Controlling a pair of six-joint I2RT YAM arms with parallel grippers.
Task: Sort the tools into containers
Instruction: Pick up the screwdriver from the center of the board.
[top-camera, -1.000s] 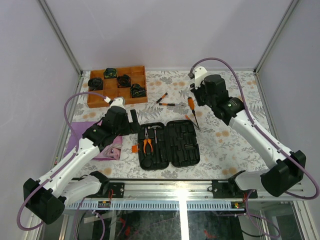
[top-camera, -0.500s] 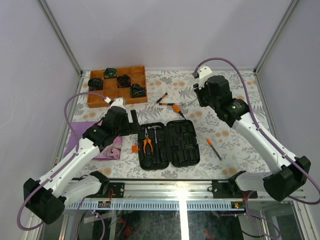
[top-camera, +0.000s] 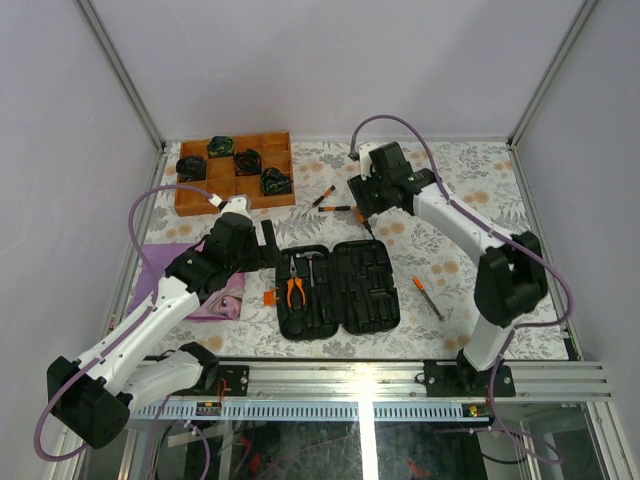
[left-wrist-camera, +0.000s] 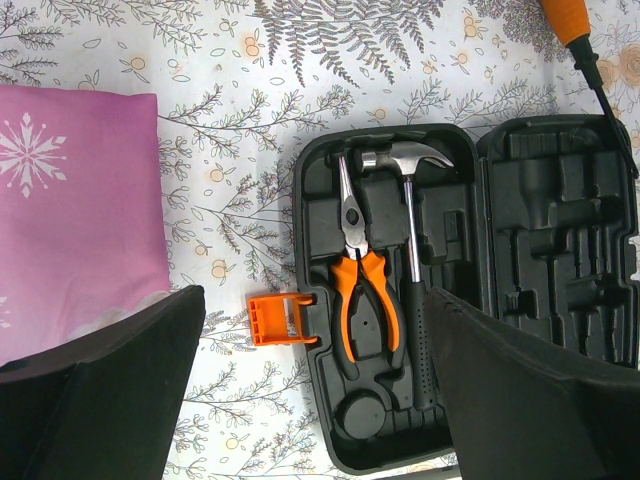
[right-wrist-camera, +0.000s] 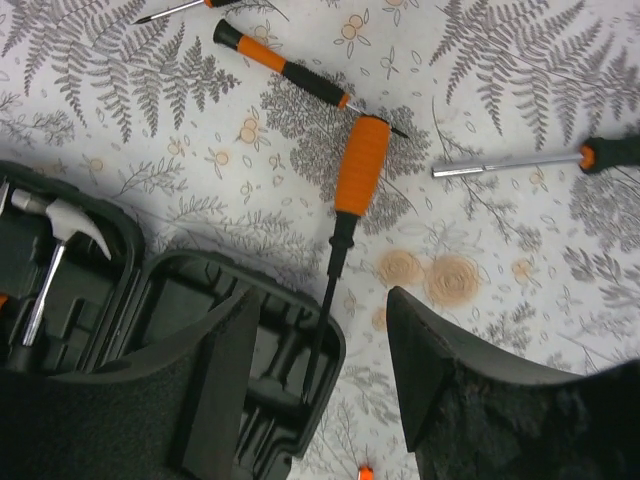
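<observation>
Both stretched forward, left claw (left-wrist-camera: 315, 330) and right claw (right-wrist-camera: 322, 300) gape, holding nothing.

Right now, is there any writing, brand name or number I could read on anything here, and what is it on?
No text here can be read.
tool case: plain black moulding, no brand showing.
pink cloth: a white snowflake pattern, no words.
rail at the near edge: a few small coloured specks below it, too small to read.
</observation>
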